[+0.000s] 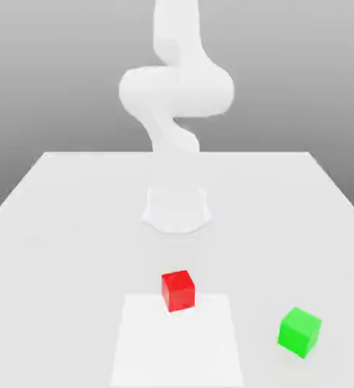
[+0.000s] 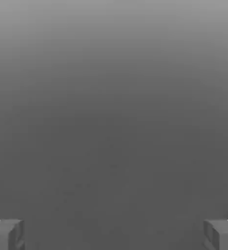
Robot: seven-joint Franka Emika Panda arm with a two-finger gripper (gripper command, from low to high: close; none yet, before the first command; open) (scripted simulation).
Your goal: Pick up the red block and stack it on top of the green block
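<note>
Gripper [image 2: 114, 235]: 2 fingers spread wide, nothing held between them | Red block [image 1: 178, 291]: seated on table [image 1: 66, 265], at far edge of bright white patch [image 1: 177, 345], tilt not seen | Green block [image 1: 299, 332]: set on table toward exterior view's right, well apart from red block, not stacked | Arm [image 1: 177, 91]: raised above table

smooth, matt-looking red block [image 1: 178, 291] and green block [image 1: 299, 333]
</note>
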